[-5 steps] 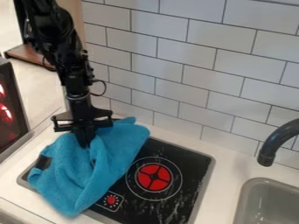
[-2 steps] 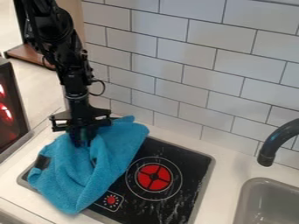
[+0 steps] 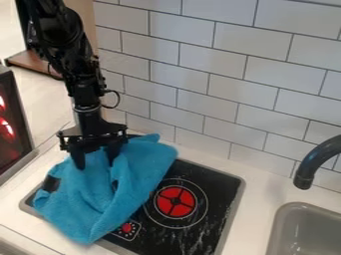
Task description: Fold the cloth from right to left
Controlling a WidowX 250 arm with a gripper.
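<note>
Cloth (image 3: 93,214): counts one, blue; lies bunched and creased over the left part of the cooktop (image 3: 213,187).
Gripper (image 3: 96,163): counts one; hangs over the cloth's upper left part, beside the back rim of the cooktop.
Jaws: stand open, with two fingers spread apart and pointing down at the cloth; cannot tell whether touching fabric.
Cloth edges: run past the cooktop's front rim onto the white counter (image 3: 259,204); reach close to the red burner (image 3: 176,201) on the right; partly cover the red knob (image 3: 127,228).
Red burner and knob: count one each in sight.
Faucet (image 3: 316,162) and sink (image 3: 284,214): count one each; stand well apart from the gripper, at the right.
Room rightward: runs across the cooktop's uncovered right part, then over a stretch of counter up to the sink.
Room behind: ends at the tiled wall (image 3: 233,84), near the cloth's back edge.
Room leftward: narrows to a strip of counter before the dark panel (image 3: 12,124).
</note>
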